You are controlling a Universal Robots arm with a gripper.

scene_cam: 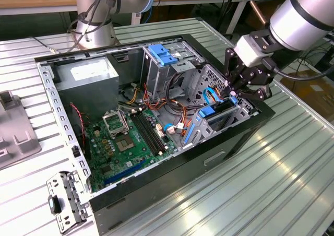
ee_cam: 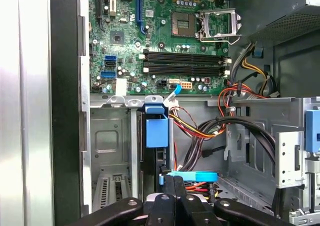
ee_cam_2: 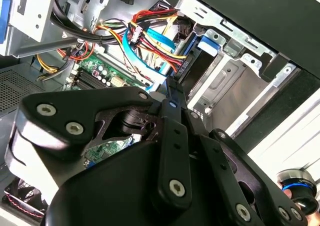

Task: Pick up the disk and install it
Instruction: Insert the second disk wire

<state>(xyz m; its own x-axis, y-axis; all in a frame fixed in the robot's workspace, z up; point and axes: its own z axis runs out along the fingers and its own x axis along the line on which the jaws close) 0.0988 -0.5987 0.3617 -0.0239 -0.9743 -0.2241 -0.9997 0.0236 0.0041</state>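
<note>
The disk (scene_cam: 218, 112) stands on edge in the drive bay at the open computer case's corner, on the exterior view's right, with its blue side rails showing. In the first wrist view the disk (ee_cam: 156, 136) is seen edge-on, sunk in the metal bay with a blue rail on top. My gripper (scene_cam: 233, 96) hangs just over the bay. The fingers (ee_cam: 168, 186) are pressed together with no gap, and their tips meet the end of the disk (ee_cam_2: 187, 65) beside its blue rail. Nothing sits between them.
The case (scene_cam: 250, 126) lies open on a ribbed metal table. Inside are the green motherboard (scene_cam: 130, 139), a grey power-supply box (scene_cam: 88, 74), a blue latch handle (scene_cam: 163, 54) and bundled cables (ee_cam: 210, 131) beside the bay. A loose metal bracket (scene_cam: 65, 199) lies near the table's front.
</note>
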